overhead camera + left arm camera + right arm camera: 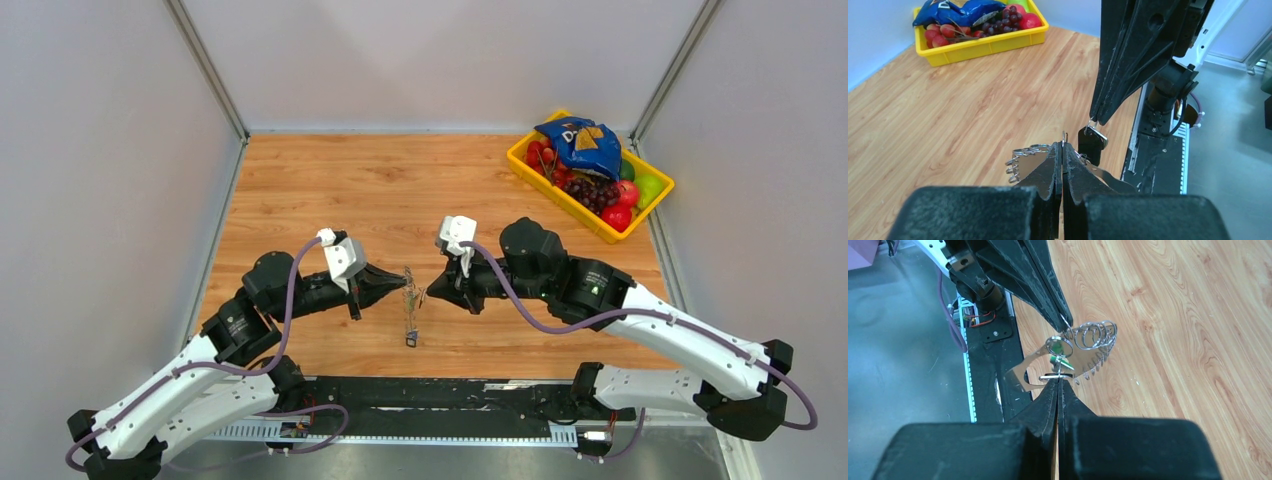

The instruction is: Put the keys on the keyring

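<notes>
Closed tight, the left tool (1062, 150) pinches between its fingertips the wire of the keyring (1094, 336), a thin silver-grey metal hoop with a toothed-looking, coiled edge. The hoop is held up in the air over the front middle of the light wooden tabletop (330, 190). Facing it tip to tip, the right tool (1058, 384) has its jaws pressed together too, nipping the small silver link of a tiny key with a dark plastic head (1090, 144). That key hangs just under the right tool's tips, just beside the keyring. A small green tag (1057, 346) sits between the two tools, against the hoop; whether it is threaded onto the wire cannot be told. In the far right corner stands a yellow plastic tray (560, 200) holding red and green fruit (618, 215), dark grapes and a blue snack bag (582, 145), well apart from both tools
</notes>
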